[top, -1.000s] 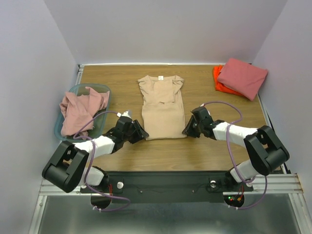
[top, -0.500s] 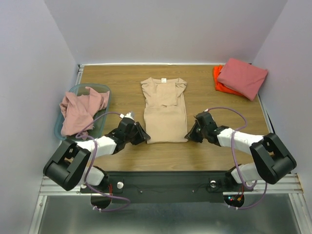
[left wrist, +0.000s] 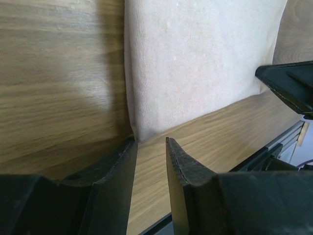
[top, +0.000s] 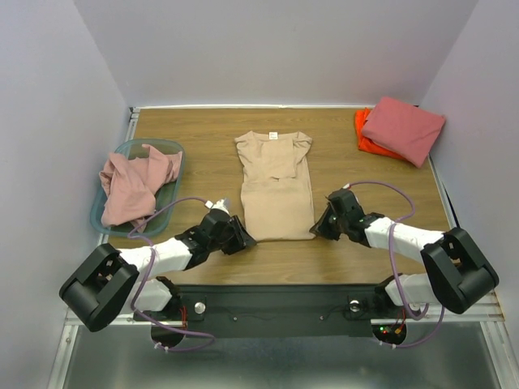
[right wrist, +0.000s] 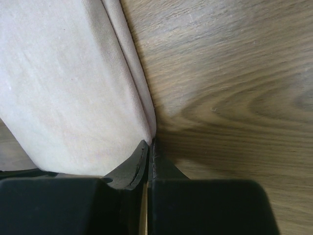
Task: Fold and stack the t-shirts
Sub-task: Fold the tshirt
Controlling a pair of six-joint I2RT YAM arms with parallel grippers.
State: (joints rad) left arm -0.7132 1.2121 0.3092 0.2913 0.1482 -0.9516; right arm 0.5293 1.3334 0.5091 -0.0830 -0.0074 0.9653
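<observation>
Arms lie low at near corners of tan t-shirt (top: 276, 194), left jaws apart, right jaws together.

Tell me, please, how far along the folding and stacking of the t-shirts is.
Done: the salmon-red shirt lies folded on the orange shirt in the far right corner. In hand: the tan shirt lies mid-table, sides folded in; the right gripper is shut at its near right corner, the left gripper open at its near left corner. Left: the pink shirt, crumpled in the teal bin, plus stacking.
</observation>
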